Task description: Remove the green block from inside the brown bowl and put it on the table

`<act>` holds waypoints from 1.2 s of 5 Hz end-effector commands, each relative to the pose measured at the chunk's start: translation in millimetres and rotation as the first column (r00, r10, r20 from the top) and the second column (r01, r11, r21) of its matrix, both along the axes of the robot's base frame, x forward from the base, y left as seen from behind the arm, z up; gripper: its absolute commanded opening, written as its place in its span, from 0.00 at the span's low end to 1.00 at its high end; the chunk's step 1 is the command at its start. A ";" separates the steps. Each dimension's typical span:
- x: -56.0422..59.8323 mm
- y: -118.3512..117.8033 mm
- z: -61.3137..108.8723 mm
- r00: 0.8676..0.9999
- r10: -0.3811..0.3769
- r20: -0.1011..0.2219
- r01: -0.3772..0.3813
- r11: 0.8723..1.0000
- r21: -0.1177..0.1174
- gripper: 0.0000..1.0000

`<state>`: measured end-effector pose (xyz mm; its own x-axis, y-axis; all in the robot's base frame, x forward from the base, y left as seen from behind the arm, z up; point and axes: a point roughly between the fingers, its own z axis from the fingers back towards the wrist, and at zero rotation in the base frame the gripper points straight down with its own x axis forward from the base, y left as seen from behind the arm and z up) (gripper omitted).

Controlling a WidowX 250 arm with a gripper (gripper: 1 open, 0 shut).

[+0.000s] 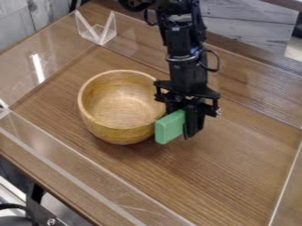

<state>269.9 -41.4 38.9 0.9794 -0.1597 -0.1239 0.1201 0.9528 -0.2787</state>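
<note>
holding the green block (171, 128) pinched between its jaws, the gripper (186, 122) hangs just outside the right rim of the brown bowl (122, 108), pointing steeply down. the block is tilted, its upper part hidden behind the black fingers, its lower edge close above the surface (236, 168); whether it already touches the wood cannot be told from this view. the bowl itself looks empty, so the lifting-out part appears done and the step in hand is the placing. the next move, as i judge it, calls for a short descent until the block rests on the wood, then spreading the jaws and rising straight up. the block sits very near the bowl's wall, so a release here risks it leaning on the bowl.
</note>
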 end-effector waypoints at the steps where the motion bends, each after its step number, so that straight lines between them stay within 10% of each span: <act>1: 1.0 -13.0 14.0 0.999 -0.025 0.030 0.026 1.000 -0.013 0.00; 6: -37.1 -46.5 12.5 0.990 -0.083 -0.115 0.078 0.996 -0.045 0.00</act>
<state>227.2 -83.9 38.7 0.9312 -0.2332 -0.2803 0.1349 0.9345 -0.3294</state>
